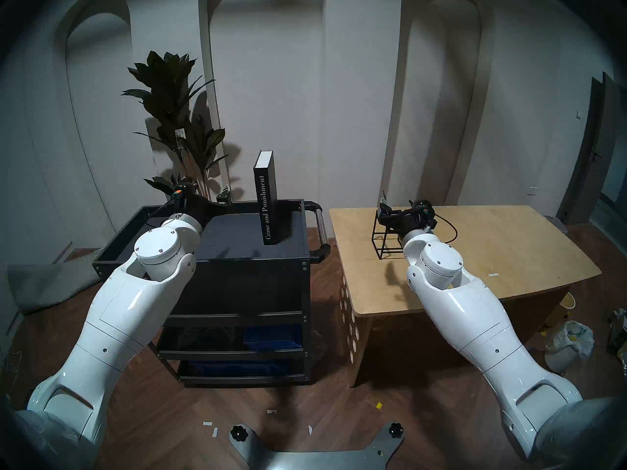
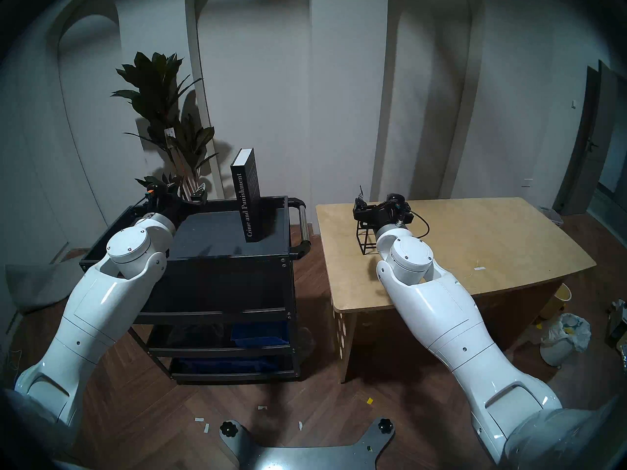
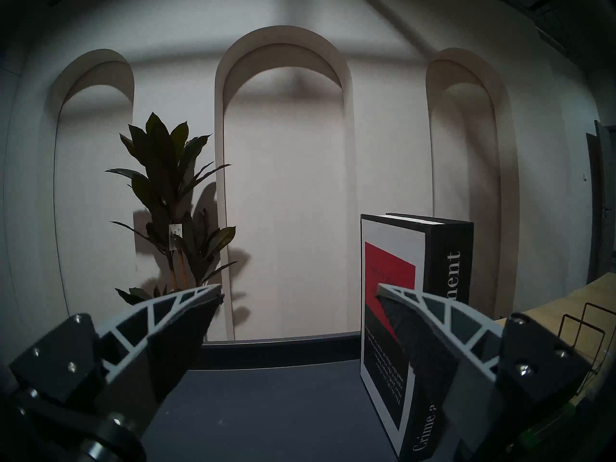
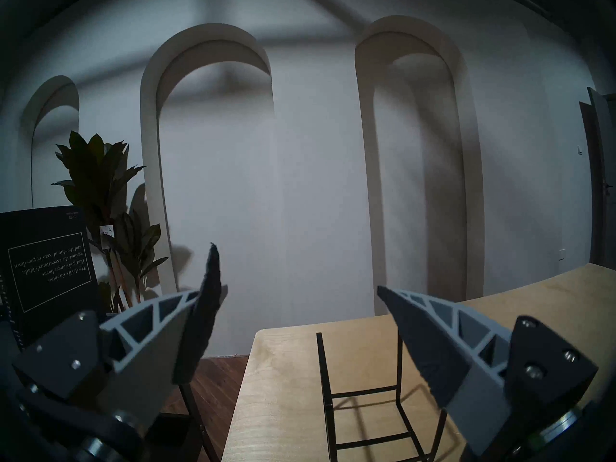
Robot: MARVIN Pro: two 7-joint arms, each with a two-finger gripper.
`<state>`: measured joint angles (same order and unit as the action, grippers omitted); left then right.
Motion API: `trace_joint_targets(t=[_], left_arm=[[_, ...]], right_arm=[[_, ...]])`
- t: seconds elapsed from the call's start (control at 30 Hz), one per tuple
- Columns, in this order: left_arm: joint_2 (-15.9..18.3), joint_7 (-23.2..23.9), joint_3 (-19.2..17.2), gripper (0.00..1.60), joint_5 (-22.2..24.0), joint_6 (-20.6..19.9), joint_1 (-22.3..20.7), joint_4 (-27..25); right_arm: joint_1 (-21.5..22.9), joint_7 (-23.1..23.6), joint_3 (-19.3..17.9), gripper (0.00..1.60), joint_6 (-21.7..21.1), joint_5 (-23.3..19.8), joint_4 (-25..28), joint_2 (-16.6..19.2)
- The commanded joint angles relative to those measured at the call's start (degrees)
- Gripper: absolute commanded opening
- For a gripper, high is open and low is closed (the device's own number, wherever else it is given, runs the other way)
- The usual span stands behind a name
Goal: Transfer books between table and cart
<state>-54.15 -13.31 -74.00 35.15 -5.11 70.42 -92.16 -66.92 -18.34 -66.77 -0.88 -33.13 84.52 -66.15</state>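
With both sets of jaws standing open and empty, the left gripper (image 3: pixel 300 291) is hovering beside the book (image 1: pixel 268 201) standing upright near the cart's (image 1: pixel 203 276) right edge, seemingly lining up a grasp before carrying it to the table (image 1: pixel 492 252).

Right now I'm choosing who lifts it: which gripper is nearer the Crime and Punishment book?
Left. The left gripper hangs open over the cart top, beside the book. The right gripper is open over the table, at the wire rack.
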Motion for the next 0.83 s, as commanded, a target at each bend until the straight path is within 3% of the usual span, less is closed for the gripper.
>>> trace_joint_targets(t=[0.0,0.43,0.8], left_arm=[[0.5,-0.8,-1.0,1.6,-0.8,1.2,-0.6,-0.9],[0.9,-2.6,-1.1,1.6,-1.9,1.4,-0.1,-0.9],[1.0,-2.8,-1.0,1.6,-1.9,1.5,-0.1,-0.9]], right_arm=[[3.6,-2.4,0.6,1.6,2.3,3.3,-1.4,-1.8],[3.4,6.5,-1.3,1.6,6.1,-1.9,-2.7,-0.2],[3.4,7.9,-1.4,1.6,6.6,-2.8,-3.1,-0.1]])
